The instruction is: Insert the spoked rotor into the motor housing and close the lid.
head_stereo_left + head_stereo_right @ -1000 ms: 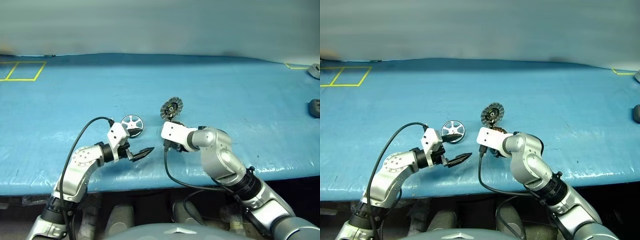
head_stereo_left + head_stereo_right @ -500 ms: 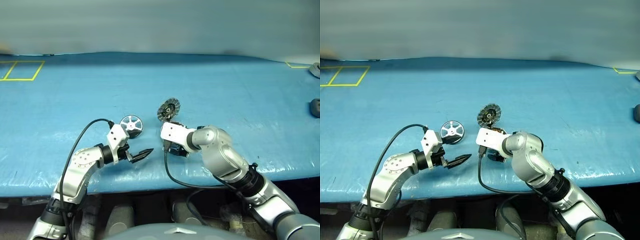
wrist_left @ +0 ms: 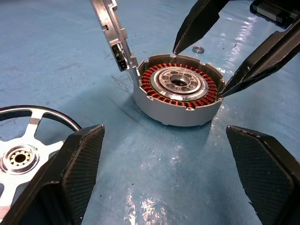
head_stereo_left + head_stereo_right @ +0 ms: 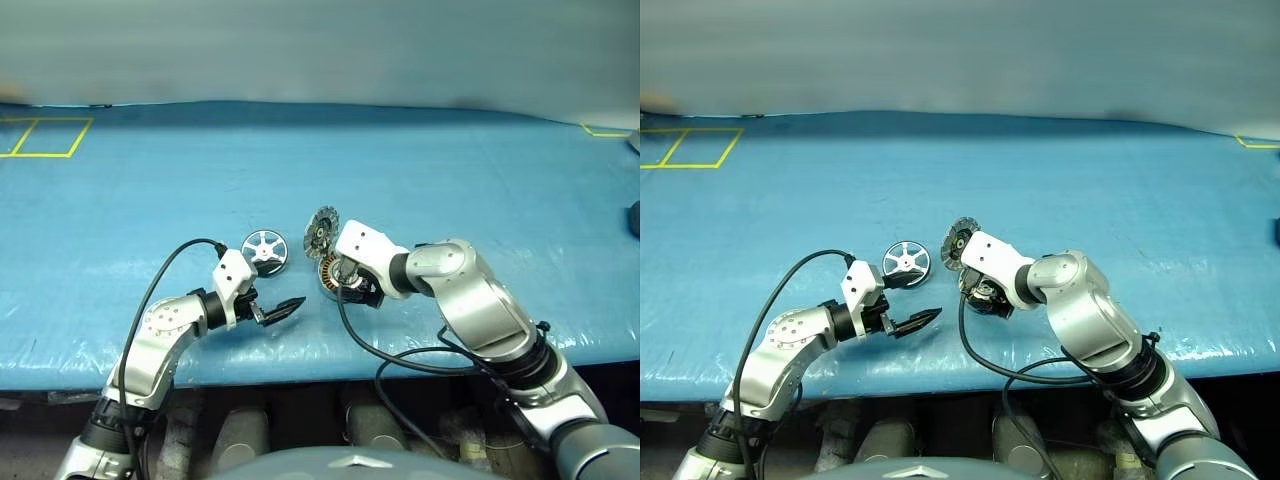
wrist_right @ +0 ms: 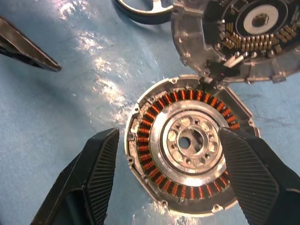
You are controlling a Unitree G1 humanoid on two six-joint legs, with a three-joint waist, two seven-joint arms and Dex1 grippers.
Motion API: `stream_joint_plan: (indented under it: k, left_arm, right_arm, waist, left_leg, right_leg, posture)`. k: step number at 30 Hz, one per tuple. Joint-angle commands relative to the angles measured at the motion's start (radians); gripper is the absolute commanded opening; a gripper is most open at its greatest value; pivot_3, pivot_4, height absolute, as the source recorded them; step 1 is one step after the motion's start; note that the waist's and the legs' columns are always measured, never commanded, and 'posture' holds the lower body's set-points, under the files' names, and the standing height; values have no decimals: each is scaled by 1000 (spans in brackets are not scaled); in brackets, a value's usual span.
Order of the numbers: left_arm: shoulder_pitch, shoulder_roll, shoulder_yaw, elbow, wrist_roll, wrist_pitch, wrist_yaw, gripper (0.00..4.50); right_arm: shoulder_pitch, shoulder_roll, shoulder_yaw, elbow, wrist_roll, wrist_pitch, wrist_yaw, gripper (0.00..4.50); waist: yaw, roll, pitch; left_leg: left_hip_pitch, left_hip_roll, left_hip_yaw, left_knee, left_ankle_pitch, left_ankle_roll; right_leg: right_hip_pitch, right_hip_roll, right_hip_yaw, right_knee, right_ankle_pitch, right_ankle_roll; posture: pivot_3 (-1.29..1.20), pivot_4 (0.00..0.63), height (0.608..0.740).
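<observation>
Blue sheeting covers the desk (image 4: 450,170), with yellow tape lines at its far left corner. Near the front edge, between the two arms, the motor housing (image 3: 178,89) sits flat, its open face upward, so its axis is vertical. Its lid (image 4: 321,232) stands raised on edge at the housing's far left side, hinged there, with its inner face turned toward the housing. Just left of them the spoked rotor (image 4: 264,246) lies flat on the desk, apart from the housing.

The left gripper (image 4: 284,308) hovers low in front of the rotor, pointing right toward the housing, fingers spread wide and empty. The right gripper (image 5: 176,176) hangs over the housing, angled down, its fingers parted to either side of the case and holding nothing.

From the head views the housing is partly hidden behind the right wrist. The wrist views show its ring of copper windings around a silver hub, and the right wrist view shows the lid's dark ribbed interior.
</observation>
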Motion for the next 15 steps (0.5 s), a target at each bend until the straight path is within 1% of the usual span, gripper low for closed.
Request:
stream_joint_plan:
  k: [1,2,5,8,9,12,15]
  left_arm:
    - [-20,3,2,-27,-8,-6,-14,4500]
    - [-23,4,2,-24,-8,-6,-16,4500]
    - [-30,6,2,-20,-7,-5,-21,4500]
    - [-33,7,2,-18,-3,-6,-25,4500]
    - [-33,6,1,-20,-4,-4,-25,4500]
    - [-28,3,-3,-25,-4,-1,-23,4500]
    - [-23,3,-2,-29,-4,0,-22,4500]
  right_arm:
    - [26,-77,-11,-71,45,-89,-10,3563]
    - [34,-117,2,-80,51,-149,0,3563]
    - [48,-253,59,-76,-2,-419,15,3563]
    - [45,-324,72,-58,-9,-605,48,3563]
    - [28,-355,91,-46,-32,-698,78,3563]
    - [-16,-401,145,15,-109,-914,135,3563]
    - [-43,-391,187,79,-171,-1050,169,3563]
  waist:
    - [0,0,0]
    - [0,0,0]
    - [-2,1,2]
    - [-6,1,2]
    - [-6,1,2]
    - [-5,2,3]
    - [-3,2,3]
  left_leg:
    - [0,0,0,0,0,0]
    - [0,0,0,0,0,0]
    - [-1,0,0,0,0,0]
    - [0,0,0,0,0,0]
    - [0,0,0,0,0,0]
    - [0,0,0,0,0,0]
    - [0,0,0,1,0,0]
  right_leg:
    - [0,0,0,0,0,0]
    - [0,0,0,0,0,0]
    - [0,0,0,-1,-1,2]
    - [0,0,0,0,-4,5]
    - [0,0,0,0,-4,4]
    - [0,0,0,0,-4,4]
    - [1,0,0,0,-3,4]
  posture:
    - [0,150,740]
    - [0,150,740]
    - [0,150,740]
    - [0,150,740]
    - [0,150,740]
    - [0,150,740]
    - [0,150,740]
